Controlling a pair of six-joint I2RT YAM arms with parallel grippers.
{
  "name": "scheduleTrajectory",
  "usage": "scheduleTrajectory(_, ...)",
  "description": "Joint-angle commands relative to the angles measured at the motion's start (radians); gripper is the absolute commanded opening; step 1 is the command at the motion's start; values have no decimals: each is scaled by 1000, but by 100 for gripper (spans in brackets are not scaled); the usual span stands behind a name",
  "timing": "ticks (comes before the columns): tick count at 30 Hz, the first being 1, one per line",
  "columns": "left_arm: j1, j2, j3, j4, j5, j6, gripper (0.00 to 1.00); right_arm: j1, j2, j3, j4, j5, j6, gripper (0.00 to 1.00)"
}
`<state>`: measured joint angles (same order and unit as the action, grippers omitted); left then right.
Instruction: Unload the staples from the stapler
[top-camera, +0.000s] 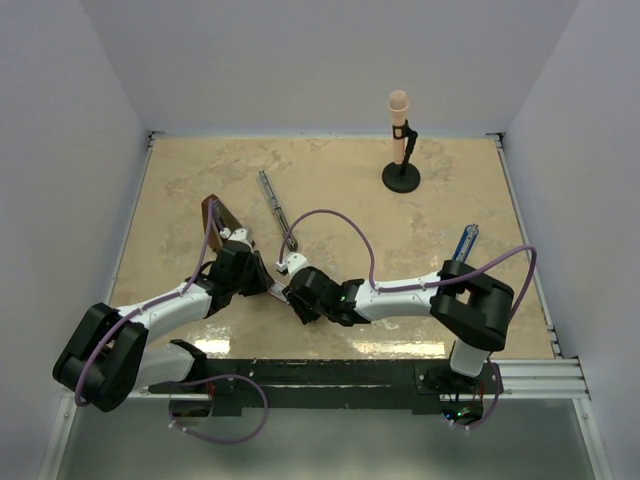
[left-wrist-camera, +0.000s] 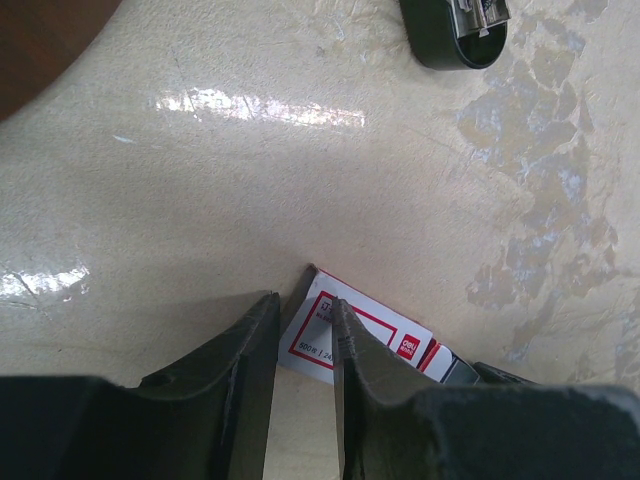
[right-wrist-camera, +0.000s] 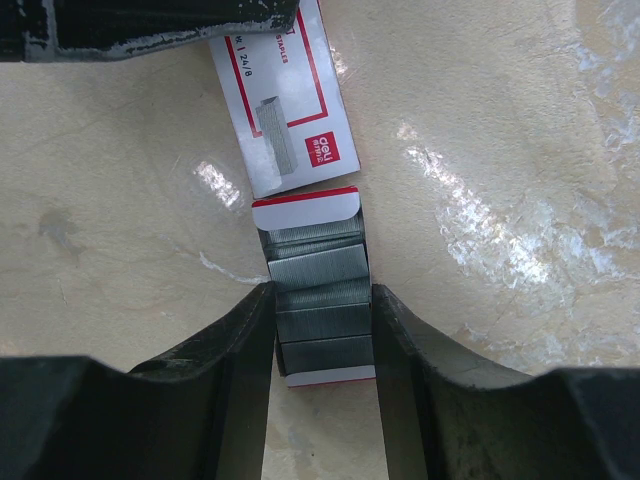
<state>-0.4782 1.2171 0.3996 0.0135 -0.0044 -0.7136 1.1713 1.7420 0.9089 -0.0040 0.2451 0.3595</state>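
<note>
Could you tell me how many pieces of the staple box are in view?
2. In the right wrist view, the printed sleeve lies above; the open tray of staples sits below it, within the right gripper. Others may be hidden.

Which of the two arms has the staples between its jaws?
The right gripper: its jaws grip the tray of grey staples; the left gripper sits over only the red-and-white card.

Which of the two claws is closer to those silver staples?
Right. The right gripper straddles the staples in their tray; the left gripper sits just beyond, at the red-and-white sleeve.
</note>
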Motion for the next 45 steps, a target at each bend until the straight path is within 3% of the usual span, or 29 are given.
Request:
scheduleTrajectory(1,4,-16,2,19,0,16,33,-2,42,5,-108,60,2,34)
scheduleTrajectory(26,4,-18,-16,42,46,3,31,-2,82,8,-31,82,-25,32)
scheduleTrajectory(45,4,-33,-28,75,93,0,31,-2,71,-31,81,-35,-113,31)
